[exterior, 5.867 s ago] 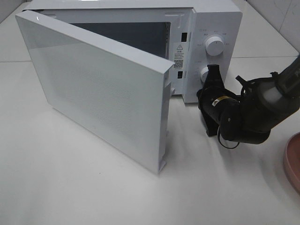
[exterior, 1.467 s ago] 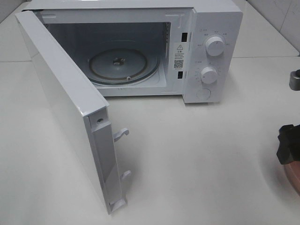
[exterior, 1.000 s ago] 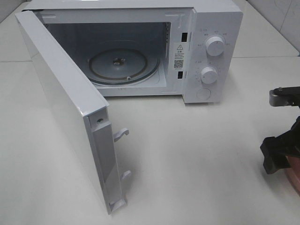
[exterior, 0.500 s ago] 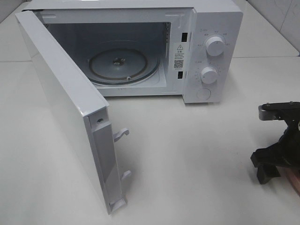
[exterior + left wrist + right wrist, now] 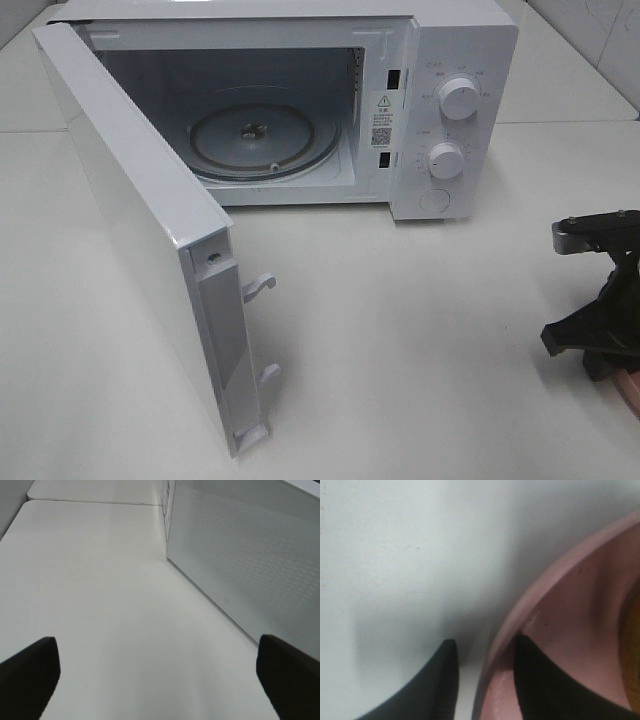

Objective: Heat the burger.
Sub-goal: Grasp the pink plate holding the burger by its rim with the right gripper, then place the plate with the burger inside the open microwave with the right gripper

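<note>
The right gripper (image 5: 485,642) is set astride the plate (image 5: 560,580) rim, unclamped; pinched shallowly, the burger (image 5: 634,650) may be spilled. The left gripper (image 5: 157,645) is spread wide.

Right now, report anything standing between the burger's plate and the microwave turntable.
Nothing visible blocks it. The microwave door stands wide, the turntable is bare, and no object shows on the table between the pink plate holding the burger and the opening. The right end effector straddles the plate's rim.
</note>
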`<state>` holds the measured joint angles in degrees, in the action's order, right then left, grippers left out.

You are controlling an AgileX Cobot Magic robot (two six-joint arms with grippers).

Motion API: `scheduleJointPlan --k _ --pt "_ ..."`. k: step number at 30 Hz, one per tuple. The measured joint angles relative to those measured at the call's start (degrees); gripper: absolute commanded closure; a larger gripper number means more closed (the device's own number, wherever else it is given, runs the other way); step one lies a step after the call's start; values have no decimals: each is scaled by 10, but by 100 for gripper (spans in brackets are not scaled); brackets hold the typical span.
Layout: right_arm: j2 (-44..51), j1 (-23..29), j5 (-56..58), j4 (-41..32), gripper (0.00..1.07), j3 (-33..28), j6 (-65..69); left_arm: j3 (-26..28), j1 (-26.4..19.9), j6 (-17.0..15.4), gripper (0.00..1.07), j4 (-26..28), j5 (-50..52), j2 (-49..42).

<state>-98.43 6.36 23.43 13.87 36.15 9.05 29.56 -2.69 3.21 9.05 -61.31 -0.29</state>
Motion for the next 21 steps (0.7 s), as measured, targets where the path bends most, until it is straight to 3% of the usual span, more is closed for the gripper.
scheduleJointPlan --k 2,21 --pt "0 -2 2 3 107 2 13 0 0 0 6 0 0 0" --pt "3 11 23 14 107 5 43 0 0 0 6 0 0 0"
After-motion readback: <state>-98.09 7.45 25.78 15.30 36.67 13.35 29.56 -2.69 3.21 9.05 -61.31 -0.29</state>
